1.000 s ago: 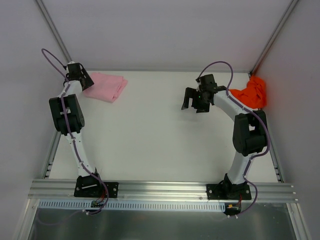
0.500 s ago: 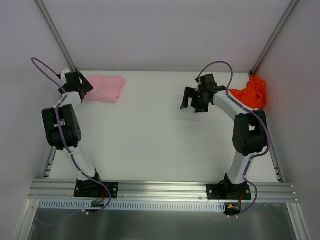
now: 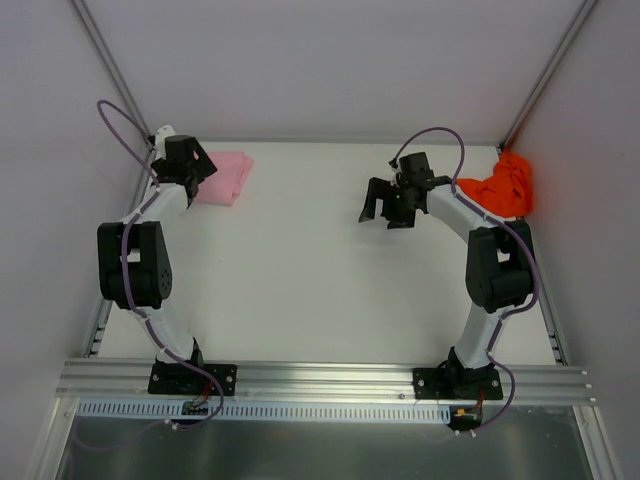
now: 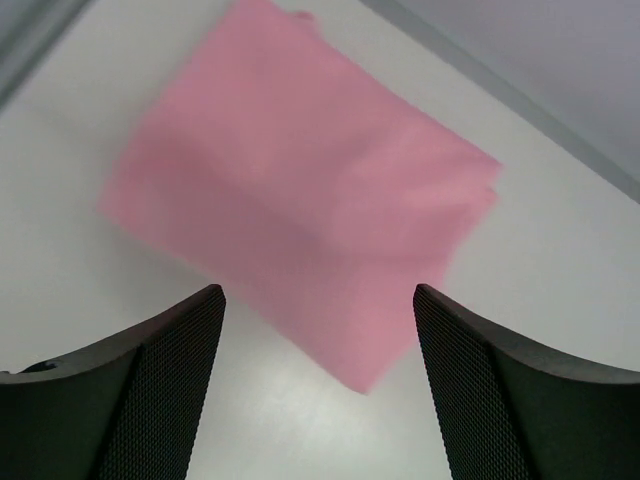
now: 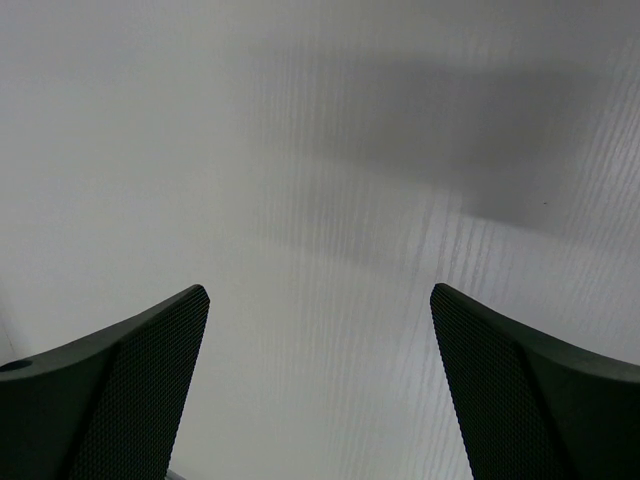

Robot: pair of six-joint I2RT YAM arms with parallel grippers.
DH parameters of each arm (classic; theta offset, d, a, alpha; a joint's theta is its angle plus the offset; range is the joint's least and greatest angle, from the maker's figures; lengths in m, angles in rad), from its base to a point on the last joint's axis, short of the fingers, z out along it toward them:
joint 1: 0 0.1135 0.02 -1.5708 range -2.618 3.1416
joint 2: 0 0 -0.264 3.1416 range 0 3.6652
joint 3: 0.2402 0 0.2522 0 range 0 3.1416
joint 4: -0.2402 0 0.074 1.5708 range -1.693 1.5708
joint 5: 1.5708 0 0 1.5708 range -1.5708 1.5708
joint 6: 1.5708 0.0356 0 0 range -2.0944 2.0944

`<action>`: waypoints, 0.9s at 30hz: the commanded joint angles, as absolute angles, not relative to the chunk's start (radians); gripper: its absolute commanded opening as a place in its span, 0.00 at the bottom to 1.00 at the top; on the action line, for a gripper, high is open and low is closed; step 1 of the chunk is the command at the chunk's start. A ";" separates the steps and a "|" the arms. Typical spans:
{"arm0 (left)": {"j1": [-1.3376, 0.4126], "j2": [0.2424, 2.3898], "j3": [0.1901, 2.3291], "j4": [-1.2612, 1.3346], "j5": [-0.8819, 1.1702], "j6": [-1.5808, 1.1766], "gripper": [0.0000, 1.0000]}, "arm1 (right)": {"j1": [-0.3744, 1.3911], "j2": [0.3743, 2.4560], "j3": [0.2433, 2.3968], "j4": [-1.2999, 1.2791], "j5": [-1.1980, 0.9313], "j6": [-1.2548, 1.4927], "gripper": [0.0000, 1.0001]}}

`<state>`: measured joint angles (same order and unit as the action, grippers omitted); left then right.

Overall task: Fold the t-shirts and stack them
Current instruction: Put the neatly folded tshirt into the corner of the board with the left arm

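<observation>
My open right pincer (image 3: 385,212) has the orange shirt (image 3: 503,188) at three o'clock; my open left pincer (image 4: 318,330) overhangs the pink shirt (image 4: 300,200).

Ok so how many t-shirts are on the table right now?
2. The pink t-shirt lies folded in the far left corner, by the open left gripper. The orange-red t-shirt sits crumpled in the far right corner. No sign of a hidden third.

Pink t-shirt (image 4: 300,200) soft matt cloth; orange-red t-shirt (image 3: 503,185) crumpled cloth; table (image 3: 300,270) smooth matt, faint grain.
</observation>
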<state>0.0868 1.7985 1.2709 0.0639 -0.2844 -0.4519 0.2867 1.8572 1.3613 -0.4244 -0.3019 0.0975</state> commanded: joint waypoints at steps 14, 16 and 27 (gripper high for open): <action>-0.080 2.124 1.624 -0.018 -0.089 -0.456 0.38 | 0.281 1.770 1.341 -0.394 -0.305 0.084 0.97; -0.080 2.169 1.666 -0.040 -0.097 -0.436 0.38 | 0.281 1.773 1.342 -0.399 -0.302 0.080 0.97; -0.084 2.232 1.724 -0.136 -0.031 -0.433 0.38 | 0.279 1.790 1.351 -0.402 -0.291 0.083 0.97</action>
<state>-0.0792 2.2292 1.6722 -0.0914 -0.0586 -0.4522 0.2859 1.8168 1.3434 -0.4149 -0.3000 0.0921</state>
